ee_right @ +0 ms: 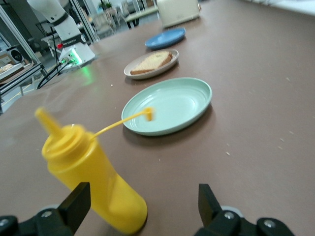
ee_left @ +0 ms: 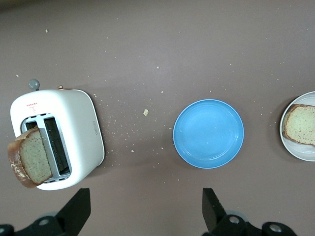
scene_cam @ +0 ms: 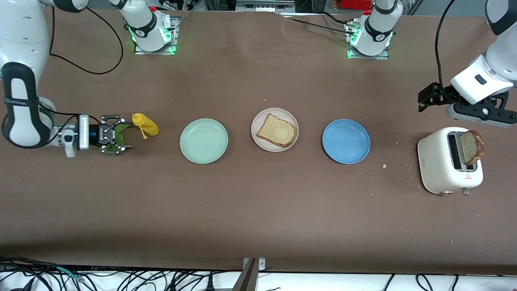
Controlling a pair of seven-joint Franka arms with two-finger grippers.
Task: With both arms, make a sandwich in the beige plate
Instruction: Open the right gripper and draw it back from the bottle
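The beige plate (scene_cam: 259, 120) sits mid-table with one tan bread slice (scene_cam: 276, 130) on it, also seen in the right wrist view as plate (ee_right: 170, 65) and slice (ee_right: 152, 62). A second slice (scene_cam: 471, 147) sticks up from a white toaster (scene_cam: 438, 159) at the left arm's end. A green lettuce leaf (scene_cam: 121, 129) lies on the table under my right gripper (scene_cam: 125, 134), which is open and low over it. My left gripper (scene_cam: 425, 101) hangs open above the table beside the toaster (ee_left: 81, 132), holding nothing; its wrist view shows the toaster's slice (ee_left: 30, 156).
A yellow squeeze bottle (scene_cam: 146, 125) stands right beside the right gripper's fingers (ee_right: 78, 199). A mint green plate (scene_cam: 204, 141) lies between it and the beige plate. A blue plate (scene_cam: 346, 141) lies between the beige plate and the toaster. Crumbs dot the table by the toaster.
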